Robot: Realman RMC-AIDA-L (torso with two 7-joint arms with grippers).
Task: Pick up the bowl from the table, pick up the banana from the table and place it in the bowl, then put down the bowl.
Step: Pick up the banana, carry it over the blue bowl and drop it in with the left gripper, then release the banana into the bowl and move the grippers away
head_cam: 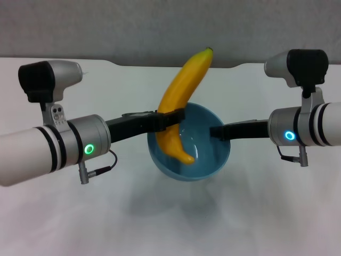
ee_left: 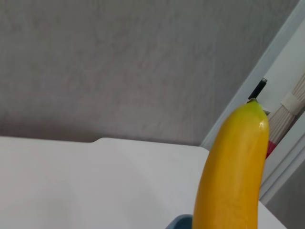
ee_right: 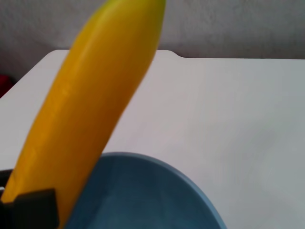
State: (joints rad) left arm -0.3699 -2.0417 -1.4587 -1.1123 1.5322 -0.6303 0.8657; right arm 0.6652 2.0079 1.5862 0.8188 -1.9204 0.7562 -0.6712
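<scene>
The yellow-orange banana (head_cam: 184, 85) stands steeply tilted, its lower end inside the light-blue bowl (head_cam: 205, 154) and its stem tip up toward the back. My left gripper (head_cam: 171, 117) is shut on the banana's middle, at the bowl's left rim. My right gripper (head_cam: 217, 132) is shut on the bowl's right rim and holds it above the white table (head_cam: 64, 213), with a shadow under it. The left wrist view shows the banana (ee_left: 233, 176) and a bit of bowl rim (ee_left: 181, 222). The right wrist view shows the banana (ee_right: 90, 105) over the bowl (ee_right: 143, 195).
A grey wall runs behind the table's far edge, which has a shallow notch (ee_right: 178, 53). In the left wrist view a white frame (ee_left: 267, 62) and a bundle of pale sticks (ee_left: 293, 112) stand beyond the table's far corner.
</scene>
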